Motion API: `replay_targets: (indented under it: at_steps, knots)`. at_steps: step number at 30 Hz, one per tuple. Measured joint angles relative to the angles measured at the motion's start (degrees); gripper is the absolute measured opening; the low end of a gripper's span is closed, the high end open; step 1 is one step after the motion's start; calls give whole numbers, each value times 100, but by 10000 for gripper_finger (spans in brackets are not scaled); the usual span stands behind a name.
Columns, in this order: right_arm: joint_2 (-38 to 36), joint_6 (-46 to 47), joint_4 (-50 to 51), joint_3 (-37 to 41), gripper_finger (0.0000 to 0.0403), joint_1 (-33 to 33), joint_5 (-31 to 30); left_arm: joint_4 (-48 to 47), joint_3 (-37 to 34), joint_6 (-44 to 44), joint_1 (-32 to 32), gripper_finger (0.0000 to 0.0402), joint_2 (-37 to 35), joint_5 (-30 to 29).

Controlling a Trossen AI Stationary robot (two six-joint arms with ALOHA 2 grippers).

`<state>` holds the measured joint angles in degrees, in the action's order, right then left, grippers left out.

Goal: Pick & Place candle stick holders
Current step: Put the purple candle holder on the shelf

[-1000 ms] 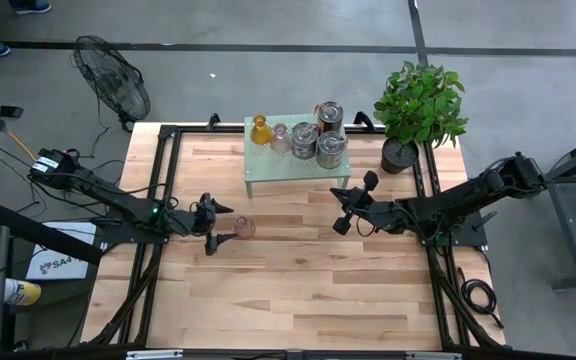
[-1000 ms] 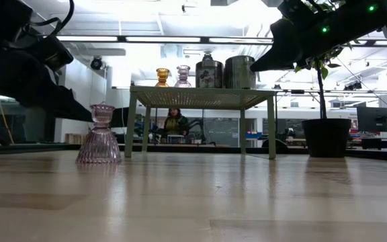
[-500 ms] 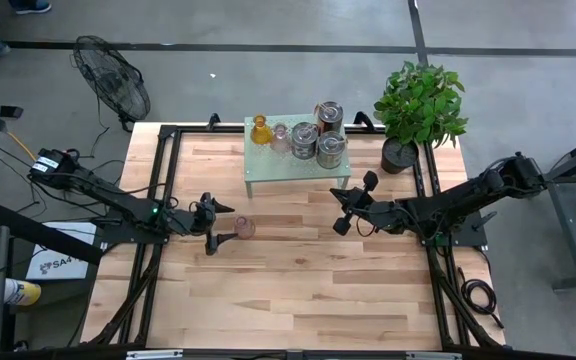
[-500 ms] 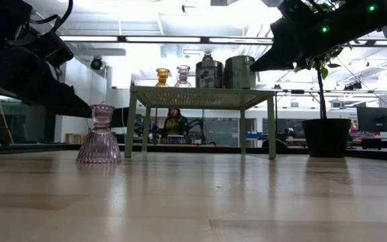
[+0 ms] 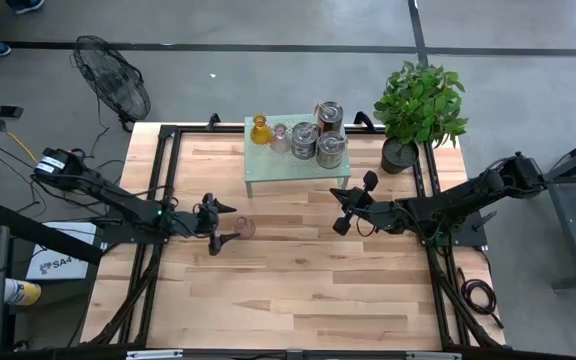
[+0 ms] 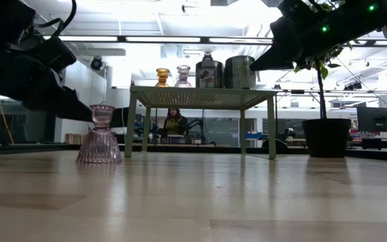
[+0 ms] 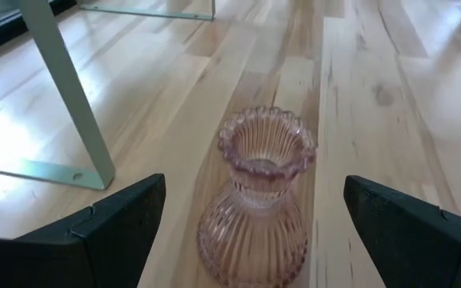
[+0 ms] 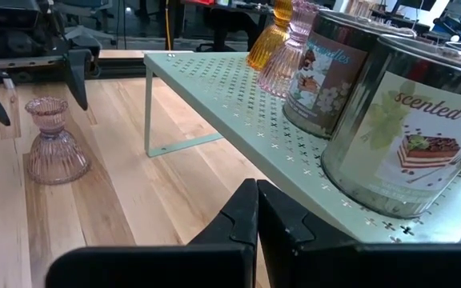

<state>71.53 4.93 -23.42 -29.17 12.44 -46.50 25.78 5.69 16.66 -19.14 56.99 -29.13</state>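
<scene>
Left gripper [image 5: 224,226] stands wide open around a pink glass holder [image 5: 245,227] on the wooden table [image 5: 298,280]; in the left wrist view its two fingers [image 7: 110,228] are on each side of the holder [image 7: 256,200] and not touching it. Right gripper [image 5: 353,207] is fully closed, holding nothing, near the pale green stand [image 5: 268,165]. On this stand are the amber holder [image 5: 259,129], another pink holder [image 5: 280,137] and three metal cylinders [image 5: 304,140].
</scene>
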Motion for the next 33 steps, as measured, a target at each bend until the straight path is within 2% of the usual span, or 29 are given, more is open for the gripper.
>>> replay_targets:
  at_steps: [23, 33]
  knots:
    - [0, -46, 0, 0, 0, -2, 0, 1499, 0, 11, 0, 376, 1257, -330]
    - [0, -48, 0, 0, 0, -2, 15, 1764, 2, 11, 0, 376, 1419, -344]
